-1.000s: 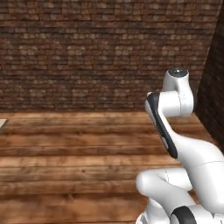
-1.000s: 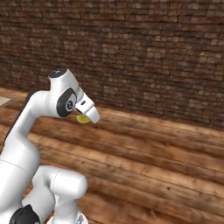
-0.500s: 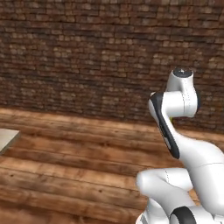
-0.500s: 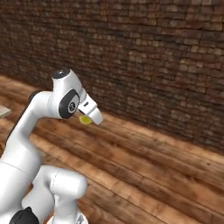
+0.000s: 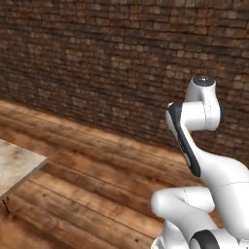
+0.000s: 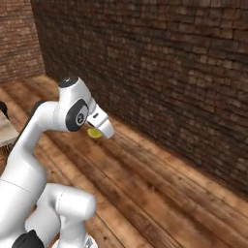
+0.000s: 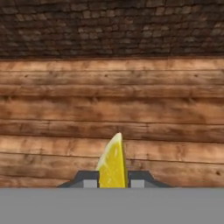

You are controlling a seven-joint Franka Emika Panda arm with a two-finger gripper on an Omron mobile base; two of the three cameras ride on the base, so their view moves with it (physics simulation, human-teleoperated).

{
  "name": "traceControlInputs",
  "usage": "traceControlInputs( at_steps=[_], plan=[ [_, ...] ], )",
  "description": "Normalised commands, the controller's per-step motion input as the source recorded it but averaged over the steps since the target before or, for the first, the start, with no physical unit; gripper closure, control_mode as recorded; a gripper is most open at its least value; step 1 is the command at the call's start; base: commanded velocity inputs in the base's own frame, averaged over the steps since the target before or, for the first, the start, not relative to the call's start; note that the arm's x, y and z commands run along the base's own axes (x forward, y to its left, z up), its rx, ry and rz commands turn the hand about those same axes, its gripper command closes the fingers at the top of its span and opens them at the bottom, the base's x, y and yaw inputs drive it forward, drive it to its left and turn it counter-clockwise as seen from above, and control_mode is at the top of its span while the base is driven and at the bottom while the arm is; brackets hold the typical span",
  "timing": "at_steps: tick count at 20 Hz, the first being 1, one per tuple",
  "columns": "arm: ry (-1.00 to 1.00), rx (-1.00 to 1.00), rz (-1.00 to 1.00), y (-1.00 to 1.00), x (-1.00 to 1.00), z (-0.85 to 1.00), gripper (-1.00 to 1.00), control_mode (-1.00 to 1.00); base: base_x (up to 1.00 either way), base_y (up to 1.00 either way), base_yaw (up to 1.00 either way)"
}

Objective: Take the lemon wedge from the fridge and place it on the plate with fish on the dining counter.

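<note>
The lemon wedge [image 7: 112, 164] is a yellow sliver held between my two dark fingertips, with my gripper [image 7: 112, 180] shut on it. From the right base view the lemon wedge [image 6: 94, 132] peeks out yellow under the white hand, where the gripper [image 6: 97, 130] hangs above the wooden floor. A beige marbled corner of the dining counter [image 5: 14, 165] shows at the left edge of the left base view. The fridge, the plate and the fish are out of view.
A dark brick wall [image 5: 97, 63] runs across the back, with wooden floorboards [image 5: 97, 194] below it. My white arm [image 5: 194, 141] rises at the right of the left base view. A pale edge [image 6: 4, 131] sits at the far left of the right base view.
The whole scene has shifted as the base turns: the brick wall swings past and the counter corner has grown larger at the left. The wedge stays in my gripper.
</note>
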Motion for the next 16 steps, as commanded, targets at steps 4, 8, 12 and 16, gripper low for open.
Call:
traceControlInputs(
  at_steps=[4,8,12,16],
  plan=[
    [0.0,0.0,0.0,0.0,0.0,0.0,1.0,1.0,1.0,0.09,0.44],
    [0.0,0.0,0.0,0.0,0.0,0.0,1.0,1.0,1.0,0.1,0.46],
    [0.0,0.0,0.0,0.0,0.0,0.0,1.0,1.0,1.0,0.07,0.48],
    [0.0,0.0,0.0,0.0,0.0,0.0,1.0,1.0,1.0,0.01,0.49]
  ],
)
